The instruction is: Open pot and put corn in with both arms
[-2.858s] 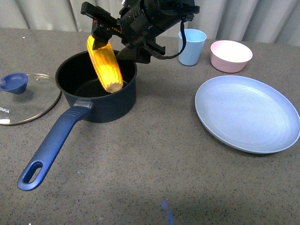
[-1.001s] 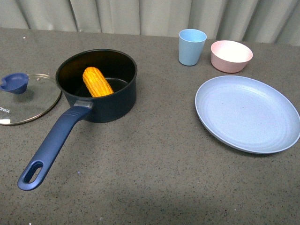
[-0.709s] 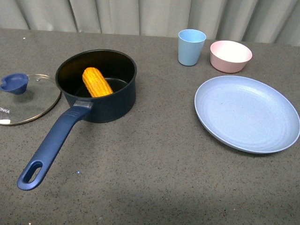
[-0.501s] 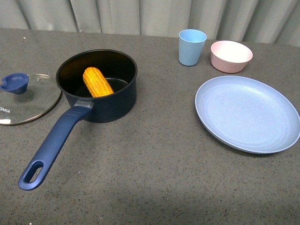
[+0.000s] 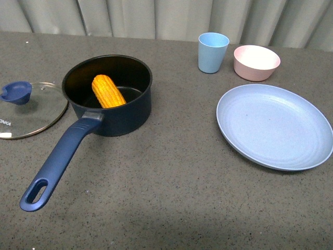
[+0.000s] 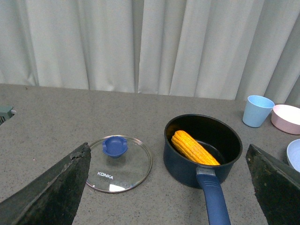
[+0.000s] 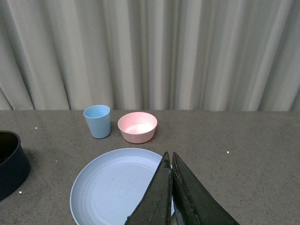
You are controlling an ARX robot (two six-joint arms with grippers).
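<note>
The navy pot (image 5: 132, 107) stands open at the table's left, its long blue handle (image 5: 57, 161) pointing toward the near edge. The yellow-orange corn (image 5: 107, 91) lies inside it, leaning on the wall; it also shows in the left wrist view (image 6: 193, 148) inside the pot (image 6: 180, 166). Neither arm shows in the front view. My left gripper (image 6: 168, 154) is open and empty, pulled back, its two fingers (image 6: 51, 192) wide apart at the frame's sides. My right gripper (image 7: 168, 154) is shut on nothing, pulled back from the blue plate (image 7: 112, 187).
The glass lid with blue knob (image 5: 28, 107) lies flat left of the pot, also in the left wrist view (image 6: 119, 161). A light blue cup (image 5: 213, 52) and a pink bowl (image 5: 256, 62) stand at the back. A large blue plate (image 5: 274, 125) lies at right.
2.9 s ago the right arm held the corn over the pot. Since then the corn lies in the pot and the arm has left the front view. Nothing moves in the last second.
</note>
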